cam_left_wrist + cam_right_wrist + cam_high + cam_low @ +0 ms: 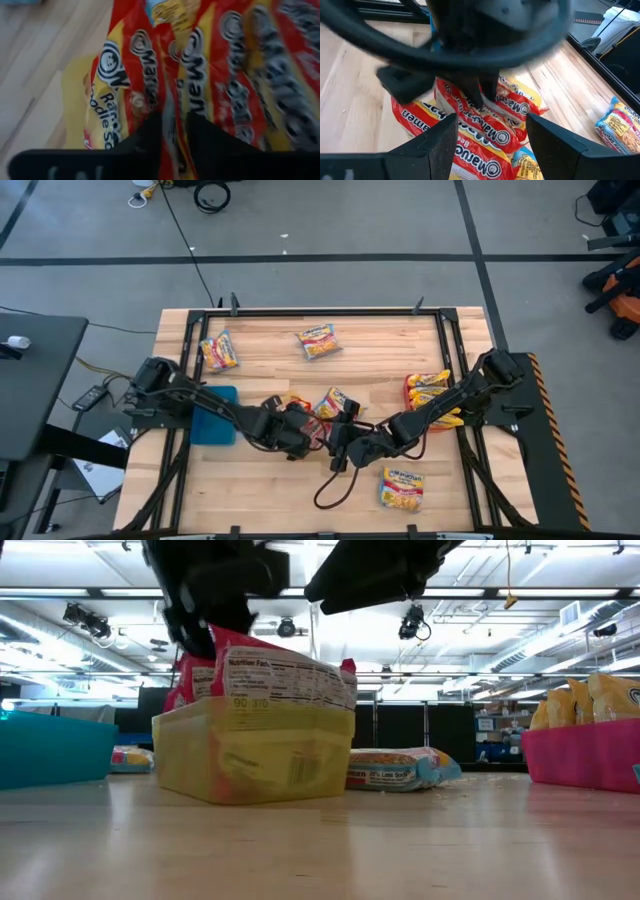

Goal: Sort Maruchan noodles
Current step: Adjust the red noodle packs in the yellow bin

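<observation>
A yellow tray [250,765] at the table's middle holds several red-orange Maruchan packets [285,675] that stand on edge in it. My left gripper [298,430] is over the tray, closing on one red packet [150,75]. My right gripper [492,140] hovers open just above the same red packets [480,135], close beside the left gripper [482,92], and touches nothing. Loose packets lie flat on the table at the far left [220,350], the far middle [318,340], beside the tray [335,402] and near the front edge [402,488]. My left gripper has the red packet's top edge [172,112] between its two fingers [150,142], not yet pinched. The fingers come from above and point down. The packet's lower part sits in the yellow tray among the other red packets.
A blue tray [213,415] lies left of the yellow one, under the left arm. A red tray [430,395] with yellow-orange packets [610,695] lies at the right, under the right arm. A blue and white packet [400,768] lies behind the yellow tray. A black cable [335,485] loops below the grippers.
</observation>
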